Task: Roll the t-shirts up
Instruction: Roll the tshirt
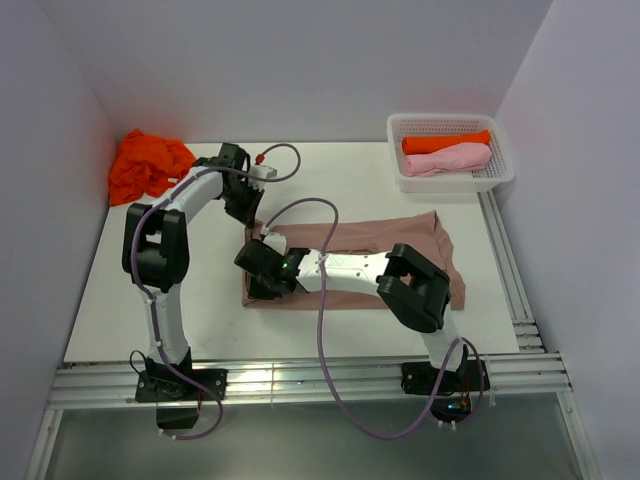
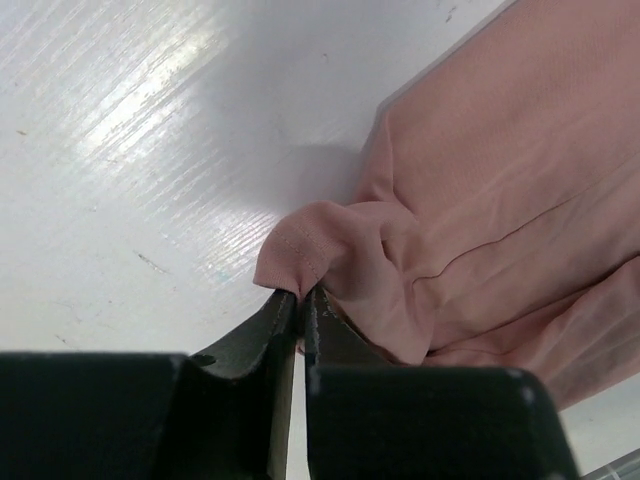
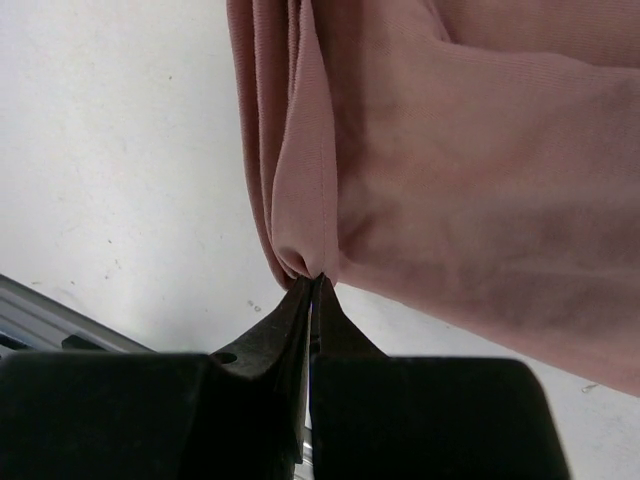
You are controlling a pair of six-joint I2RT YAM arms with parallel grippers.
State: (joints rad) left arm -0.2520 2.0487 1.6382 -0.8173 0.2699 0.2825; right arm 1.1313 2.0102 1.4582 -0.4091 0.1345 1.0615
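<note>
Centre of tabletop [image 1: 350,185]: pinkish-brown t-shirt [image 1: 400,240] lies spread flat, long side running left to right. Its left edge sits between the two arms' working ends.

Left end effector [image 2: 300,298]: at the shirt's far-left corner. Fingers nearly together, only a thin slit between them, with a stitched hem corner pinched at the tips. The cloth rises to a small peak at the pinch, and wrinkles fan out from it into the flat part of the shirt. Bare white tabletop lies beside that corner.

Right end effector [image 3: 312,283]: at the near-left corner. Fingers pressed together on a narrow vertical fold of the same shirt. The fabric gathers into pleats that converge at the tips, and the rest of the cloth spreads away to one side.

Far-left corner of tabletop: crumpled orange t-shirt [image 1: 148,165] in a loose heap, well apart from the spread one.

Far-right corner: white mesh basket [image 1: 505,172] holding two rolls lying side by side, a rolled orange t-shirt [image 1: 445,143] toward the back and a rolled light pink t-shirt [image 1: 448,160] just in front of it, touching.
</note>
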